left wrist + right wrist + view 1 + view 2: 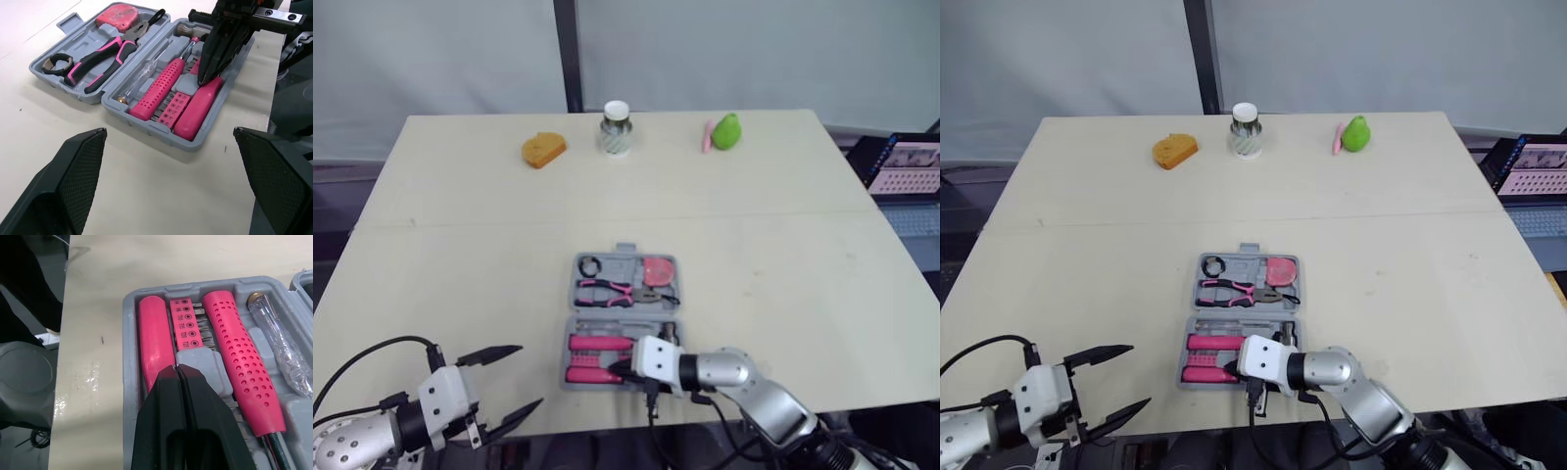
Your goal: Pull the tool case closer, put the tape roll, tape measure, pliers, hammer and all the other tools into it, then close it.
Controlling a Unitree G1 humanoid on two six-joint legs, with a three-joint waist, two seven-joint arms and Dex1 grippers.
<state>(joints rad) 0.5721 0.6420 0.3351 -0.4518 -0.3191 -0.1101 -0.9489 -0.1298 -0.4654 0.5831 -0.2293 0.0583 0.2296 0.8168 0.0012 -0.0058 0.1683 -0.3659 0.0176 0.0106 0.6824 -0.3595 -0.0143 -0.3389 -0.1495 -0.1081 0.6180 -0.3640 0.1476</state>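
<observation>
The grey tool case (576, 318) lies open near the table's front edge. Its far half holds the black tape roll (590, 264), the pink-handled pliers (605, 290) and the pink tape measure (658, 268). Its near half holds the pink dotted hammer handle, a pink smooth screwdriver, a bit holder (185, 325) and a clear tester screwdriver (145, 74). My right gripper (177, 369) is shut with nothing between its fingers, its tip down at the smooth screwdriver handle (155, 352). My left gripper (529, 375) hangs open to the left of the case, near the table's front edge.
Along the far edge of the table (440, 255) sit an orange bread-shaped piece (543, 150), a small jar with a white lid (616, 129) and a green pear-like object (727, 130) with a pink thing beside it. A laptop (911, 168) stands off the table's right side.
</observation>
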